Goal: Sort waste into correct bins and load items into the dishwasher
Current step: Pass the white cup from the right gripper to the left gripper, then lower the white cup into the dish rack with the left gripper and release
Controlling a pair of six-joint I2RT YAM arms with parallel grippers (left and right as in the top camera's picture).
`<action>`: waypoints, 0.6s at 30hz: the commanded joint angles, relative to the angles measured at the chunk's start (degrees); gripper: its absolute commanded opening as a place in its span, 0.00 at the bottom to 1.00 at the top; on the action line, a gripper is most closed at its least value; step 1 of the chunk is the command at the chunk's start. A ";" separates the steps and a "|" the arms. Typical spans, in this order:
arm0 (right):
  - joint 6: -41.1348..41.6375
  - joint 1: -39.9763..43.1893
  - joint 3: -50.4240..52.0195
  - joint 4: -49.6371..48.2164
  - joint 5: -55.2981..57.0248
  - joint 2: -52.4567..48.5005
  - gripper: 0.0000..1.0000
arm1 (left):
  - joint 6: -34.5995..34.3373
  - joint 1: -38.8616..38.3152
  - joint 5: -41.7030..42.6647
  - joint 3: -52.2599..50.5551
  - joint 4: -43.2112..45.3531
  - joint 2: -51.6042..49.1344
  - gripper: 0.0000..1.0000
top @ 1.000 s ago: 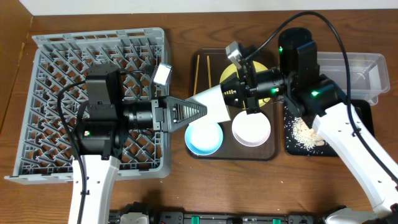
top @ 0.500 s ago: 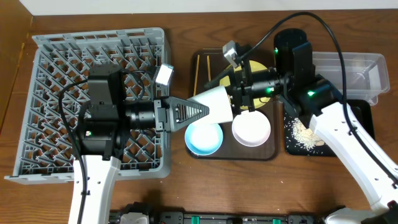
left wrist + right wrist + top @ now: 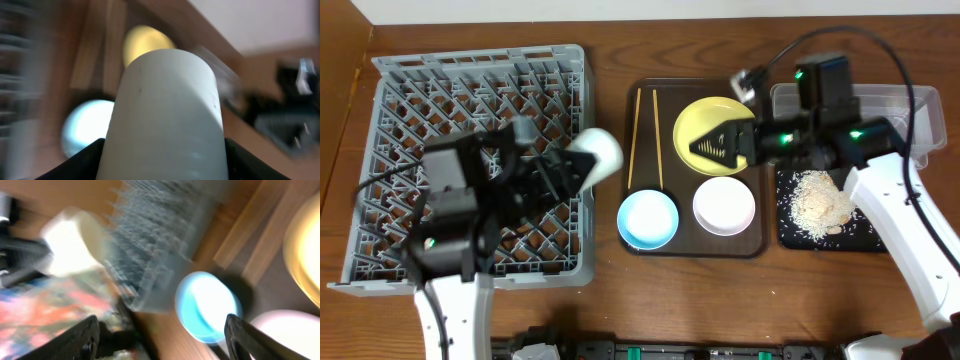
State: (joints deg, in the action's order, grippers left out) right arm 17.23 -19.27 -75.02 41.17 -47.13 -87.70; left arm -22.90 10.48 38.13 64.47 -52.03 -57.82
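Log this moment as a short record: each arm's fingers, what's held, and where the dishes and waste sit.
left fingers: shut on white cup, held at the dish rack's right edge
right fingers: open, empty, above yellow plate
brown tray: yellow plate, blue bowl, white bowl, two chopsticks
black tray: rice scraps
clear tub: contents unclear

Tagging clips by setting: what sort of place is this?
Likely a lab mock-up of dish clearing: a grey dish rack on a wooden table, a serving tray with a yellow plate, and the left fingers holding a white cup.
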 commanded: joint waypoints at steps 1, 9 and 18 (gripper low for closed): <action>-2.60 -5.51 -0.28 4.85 24.24 0.04 0.78 | -0.26 2.49 -25.09 1.05 -3.52 1.73 0.53; -5.09 -18.49 -0.28 5.92 38.75 0.04 0.84 | -9.40 4.09 -45.59 1.03 -16.11 -0.74 0.53; -5.07 -20.65 -0.28 6.19 40.72 0.04 0.84 | -15.89 9.18 -53.90 0.42 -17.92 -4.04 0.54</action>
State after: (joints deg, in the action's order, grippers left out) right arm 12.95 -39.68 -74.94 47.22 -8.91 -87.74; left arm -36.10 17.26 -11.22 64.49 -70.52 -61.06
